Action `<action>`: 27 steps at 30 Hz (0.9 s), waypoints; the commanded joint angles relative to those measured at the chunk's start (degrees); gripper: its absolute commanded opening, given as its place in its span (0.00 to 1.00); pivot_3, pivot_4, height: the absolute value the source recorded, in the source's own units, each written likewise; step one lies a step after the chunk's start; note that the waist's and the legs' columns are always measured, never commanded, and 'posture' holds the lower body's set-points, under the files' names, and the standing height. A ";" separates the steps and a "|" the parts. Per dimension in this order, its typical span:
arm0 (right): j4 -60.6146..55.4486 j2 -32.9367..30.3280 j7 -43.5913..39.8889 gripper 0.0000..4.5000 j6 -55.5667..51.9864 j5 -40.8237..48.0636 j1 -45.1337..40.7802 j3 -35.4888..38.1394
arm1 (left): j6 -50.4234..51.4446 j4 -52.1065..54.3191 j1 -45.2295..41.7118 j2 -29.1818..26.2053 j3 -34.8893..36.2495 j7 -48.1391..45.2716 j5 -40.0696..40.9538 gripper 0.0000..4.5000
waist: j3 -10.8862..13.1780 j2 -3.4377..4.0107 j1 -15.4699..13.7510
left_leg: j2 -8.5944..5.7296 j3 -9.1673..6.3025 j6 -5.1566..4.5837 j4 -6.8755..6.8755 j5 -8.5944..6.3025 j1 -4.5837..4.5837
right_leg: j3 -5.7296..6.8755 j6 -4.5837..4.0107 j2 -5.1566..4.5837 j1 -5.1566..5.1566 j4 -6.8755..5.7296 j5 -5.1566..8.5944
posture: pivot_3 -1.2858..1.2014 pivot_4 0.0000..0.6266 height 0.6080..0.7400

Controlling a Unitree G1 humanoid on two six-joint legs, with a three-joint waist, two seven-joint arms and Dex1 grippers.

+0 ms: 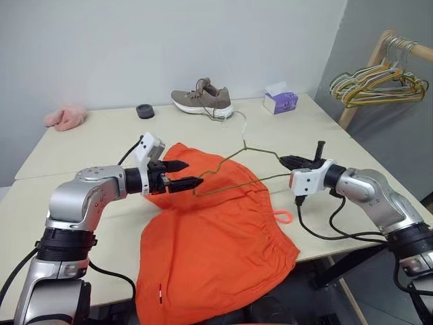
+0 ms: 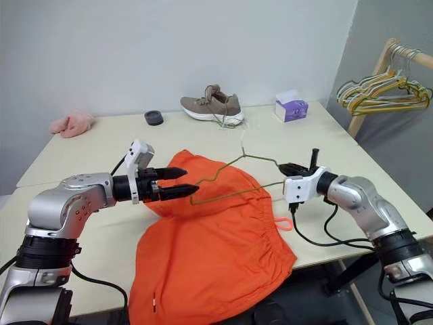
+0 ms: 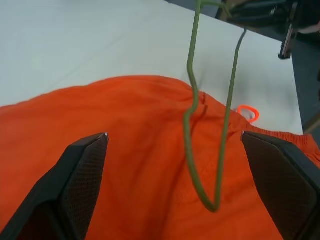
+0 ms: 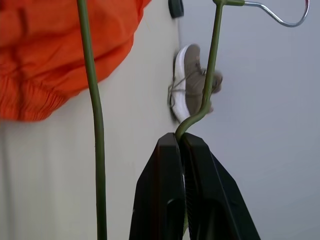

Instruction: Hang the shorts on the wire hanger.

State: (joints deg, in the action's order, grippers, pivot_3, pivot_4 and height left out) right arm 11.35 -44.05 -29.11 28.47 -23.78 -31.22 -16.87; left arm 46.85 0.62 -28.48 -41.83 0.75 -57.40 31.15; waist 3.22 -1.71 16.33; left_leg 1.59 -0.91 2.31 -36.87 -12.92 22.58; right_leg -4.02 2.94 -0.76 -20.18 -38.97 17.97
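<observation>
Pale beige surface (image 1: 67, 145) against a grey wall, clutter pushed to the far edge: shoe (image 1: 202, 99), tissue box (image 1: 280, 101), small black ring (image 1: 145, 110), pink cloth (image 1: 65, 117). Rack of spare hangers (image 1: 379, 80) off to the right side.

Right end effector (image 1: 292, 162) clamped tight on one shoulder corner of the wire hanger (image 1: 233, 177); the wrist view shows the wire pinched between the two black fingers. The hanger is held up off the surface, roughly flat, its far corner reaching across toward the left end effector and its hook (image 1: 242, 130) pointing away toward the shoe. Likely held this way so the free end can be fed into the fabric.

Shorts (image 1: 216, 250) spread on the surface below and between both end effectors, waistband on the right side, drawstring loop (image 1: 283, 217) just under the right end effector, lower part draping over the near edge.

Left end effector (image 1: 183, 173) wide apart, empty, hovering well above the top edge of the shorts, with the hanger's free corner right in front of its fingertips. Probably positioned to take the hanger's free corner or the fabric; nothing gripped yet. Shorts not on hanger yet.
</observation>
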 commanded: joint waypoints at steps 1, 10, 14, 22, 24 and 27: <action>-1.52 0.51 -0.32 0.00 2.91 -0.22 -2.59 0.65 | -0.43 3.19 1.31 -1.58 -1.74 -2.37 -0.34 1.00 | 0.00 0.00 0.07 | 0.00 0.00 0.00 0.00 0.00 -0.01 | -0.01 0.00 0.00 0.00 0.00 0.00 | 0.41 0.00 1.00; -1.87 2.11 -1.85 0.00 5.51 0.28 -3.69 0.66 | 0.90 8.59 4.76 -2.58 -3.80 -6.36 1.51 0.96 | 0.00 0.01 0.24 | 0.01 -0.02 0.00 -0.02 0.00 -0.01 | 0.00 -0.04 0.00 0.01 -0.05 -0.02 | 0.41 0.00 1.00; -2.37 2.76 -2.30 0.00 5.81 0.53 -3.57 1.03 | 1.70 8.94 4.95 -2.28 -3.36 -6.24 1.76 0.72 | 0.00 0.01 0.39 | 0.01 -0.02 0.00 -0.05 0.00 -0.03 | -0.01 -0.04 0.00 0.03 -0.06 -0.02 | 0.41 0.00 1.00; -2.75 3.20 -2.51 0.00 5.92 0.56 -3.27 1.27 | 1.32 9.84 5.88 -3.00 -4.26 -7.62 1.08 0.16 | 0.00 0.01 0.48 | 0.00 -0.02 0.00 -0.05 0.00 -0.03 | -0.01 -0.05 0.00 0.02 -0.06 -0.02 | 0.41 0.00 1.00; -2.93 3.47 -2.34 0.00 5.85 0.63 -3.11 1.33 | 1.25 9.98 6.12 -3.04 -4.37 -7.72 1.10 0.02 | 0.00 0.01 0.59 | 0.01 -0.02 0.00 -0.05 0.00 -0.03 | -0.01 -0.05 0.00 0.02 -0.07 -0.02 | 0.41 0.00 1.00; -3.68 3.72 -3.31 0.00 5.71 1.31 -2.63 0.95 | 1.26 10.13 6.40 -3.01 -4.32 -7.55 1.18 0.01 | 0.00 0.01 0.83 | 0.01 -0.03 0.00 -0.05 0.00 -0.03 | -0.01 -0.04 0.00 0.02 -0.08 -0.02 | 0.41 0.00 1.00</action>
State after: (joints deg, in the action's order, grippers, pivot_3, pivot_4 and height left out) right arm 10.12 -40.63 -31.89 33.87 -23.94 -33.00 -16.96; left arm 48.48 8.74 -21.72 -44.28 -4.24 -64.40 31.47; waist 3.23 -1.69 17.15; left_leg 1.60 -0.93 2.30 -36.92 -12.92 22.55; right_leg -4.03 2.90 -0.76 -20.15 -39.05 17.95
